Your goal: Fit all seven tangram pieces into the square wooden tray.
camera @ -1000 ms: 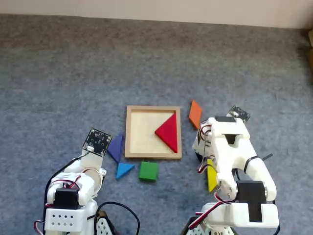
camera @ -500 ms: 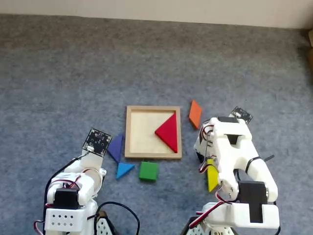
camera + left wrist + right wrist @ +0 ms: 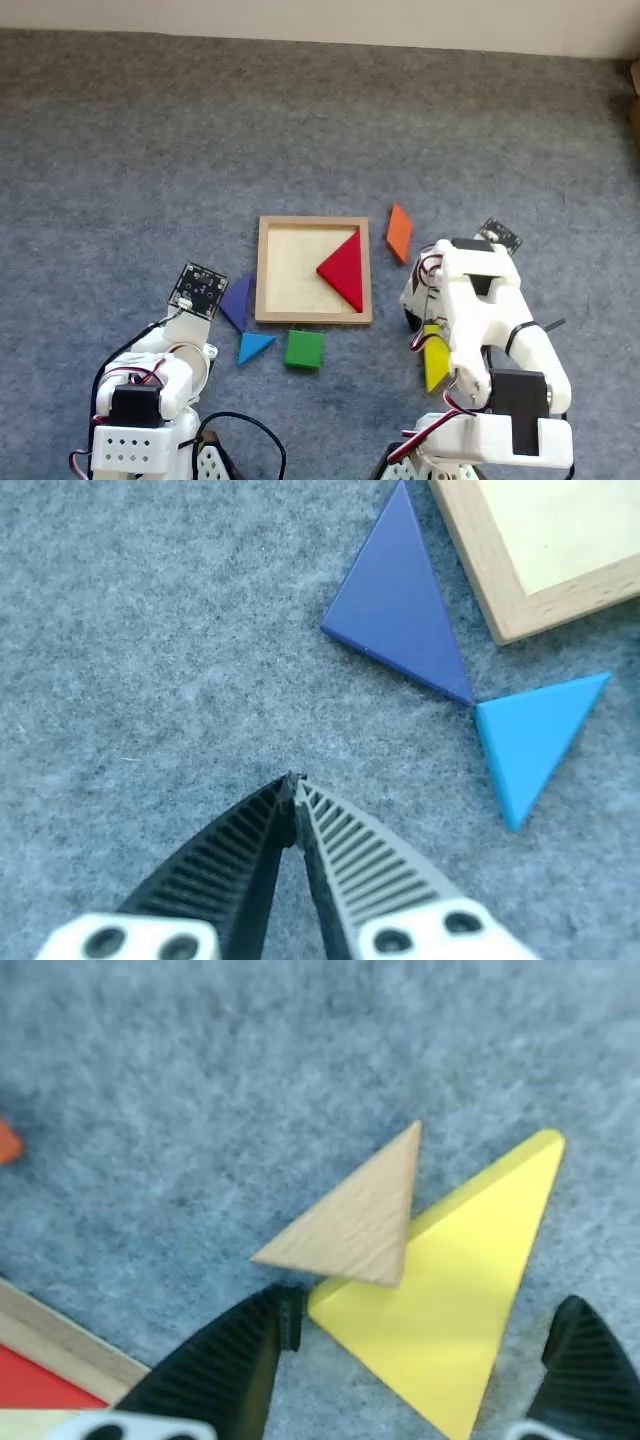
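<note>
The square wooden tray (image 3: 264, 270) lies mid-table with a red triangle (image 3: 345, 268) in its right half. An orange parallelogram (image 3: 399, 233) rests right of the tray. Left of it lies a dark blue triangle (image 3: 237, 299), and below it a light blue triangle (image 3: 253, 346) and a green square (image 3: 303, 349). Under the right arm a yellow triangle (image 3: 450, 1300) touches a plain wooden triangle (image 3: 350, 1222). My right gripper (image 3: 430, 1310) is open above the yellow triangle, one finger on each side. My left gripper (image 3: 293, 790) is shut over bare carpet, short of the dark blue triangle (image 3: 400, 600).
Grey carpet covers the table. The tray's corner (image 3: 500, 590) sits just beyond both blue triangles. A tray edge (image 3: 60, 1345) shows beside the right gripper. The carpet beyond the tray is open.
The right arm has drawn back slightly toward its base and to the right. The pieces and the left arm have not moved.
</note>
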Controlling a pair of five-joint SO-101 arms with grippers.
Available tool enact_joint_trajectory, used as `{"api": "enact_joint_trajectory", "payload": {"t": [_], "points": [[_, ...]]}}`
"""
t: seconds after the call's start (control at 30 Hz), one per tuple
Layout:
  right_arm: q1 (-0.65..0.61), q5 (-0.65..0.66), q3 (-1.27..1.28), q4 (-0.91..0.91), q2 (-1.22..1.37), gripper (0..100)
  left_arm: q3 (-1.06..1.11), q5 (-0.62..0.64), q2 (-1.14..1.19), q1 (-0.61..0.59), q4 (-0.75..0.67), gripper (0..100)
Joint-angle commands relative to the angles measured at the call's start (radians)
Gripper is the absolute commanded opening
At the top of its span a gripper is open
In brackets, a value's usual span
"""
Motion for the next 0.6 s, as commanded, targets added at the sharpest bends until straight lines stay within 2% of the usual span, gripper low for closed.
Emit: {"api": "enact_joint_trajectory", "payload": {"t": [0.0, 0.33, 0.57], "points": [[0.038, -0.011, -0.012, -0.031, -0.007, 36.8, 0.019, -0.012, -0.05, -0.008, 0.005, 1], [0.039, -0.009, -0.007, -0.031, -0.007, 36.1, 0.019, -0.012, -0.05, -0.008, 0.005, 1], [0.041, -0.005, -0.013, -0.031, -0.008, 21.1, 0.019, -0.012, -0.05, -0.008, 0.005, 1]]}}
